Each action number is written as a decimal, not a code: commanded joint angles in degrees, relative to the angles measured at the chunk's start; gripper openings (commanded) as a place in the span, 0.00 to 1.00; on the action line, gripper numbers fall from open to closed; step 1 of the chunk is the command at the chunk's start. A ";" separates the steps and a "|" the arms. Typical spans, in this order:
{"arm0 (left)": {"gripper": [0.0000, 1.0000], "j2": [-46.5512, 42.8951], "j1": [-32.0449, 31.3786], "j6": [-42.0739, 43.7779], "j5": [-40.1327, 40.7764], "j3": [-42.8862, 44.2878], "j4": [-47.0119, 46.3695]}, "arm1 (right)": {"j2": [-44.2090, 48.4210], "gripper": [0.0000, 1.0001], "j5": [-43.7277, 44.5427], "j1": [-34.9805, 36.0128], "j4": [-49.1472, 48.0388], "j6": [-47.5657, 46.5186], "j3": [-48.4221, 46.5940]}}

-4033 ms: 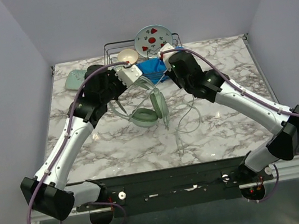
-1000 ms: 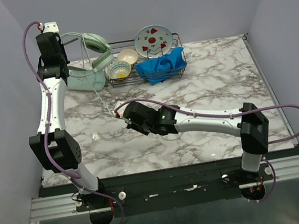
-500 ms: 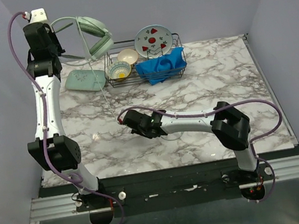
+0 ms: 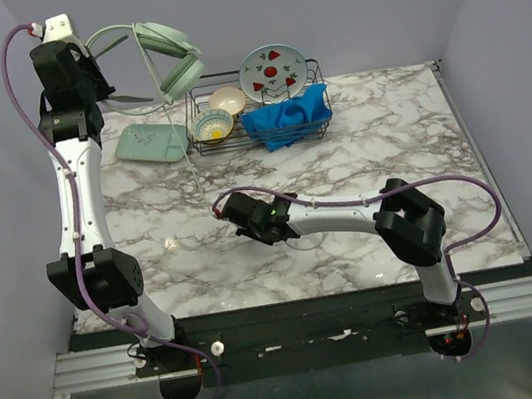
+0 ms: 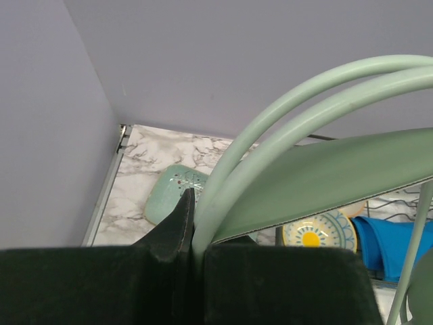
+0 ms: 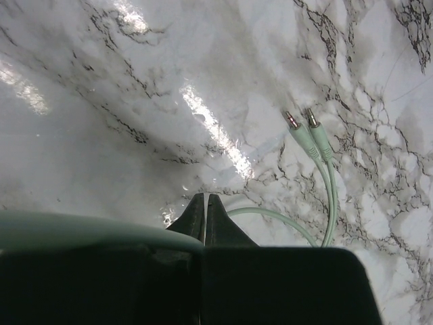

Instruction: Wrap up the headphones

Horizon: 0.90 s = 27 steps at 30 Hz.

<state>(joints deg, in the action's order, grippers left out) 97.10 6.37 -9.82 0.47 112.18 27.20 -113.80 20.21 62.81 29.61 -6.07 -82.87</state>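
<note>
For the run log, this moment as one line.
left gripper: shut on headphones, held high | right gripper: shut on cable, low over table

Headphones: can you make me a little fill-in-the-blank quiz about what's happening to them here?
The left gripper holds the headphones by their slim ____.
The right gripper pinches their thin cable, whose ____ plugs lie on the table.
A wire rack holds two bowls, a plate and a ____ cloth.
Missing words: headband; two; blue.

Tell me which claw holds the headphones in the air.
The left claw, raised high, pinches the band of the headphones; the right claw sits low over the table, shut on the cable.
</note>
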 commanded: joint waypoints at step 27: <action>0.00 -10.52 -16.12 48.49 22.13 -42.38 -48.65 | 24.85 0.01 18.28 0.84 9.95 -6.67 -3.43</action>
<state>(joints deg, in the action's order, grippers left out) 90.56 -8.91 28.47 20.49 73.49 -4.75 -92.40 33.47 65.08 38.22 -7.75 -83.96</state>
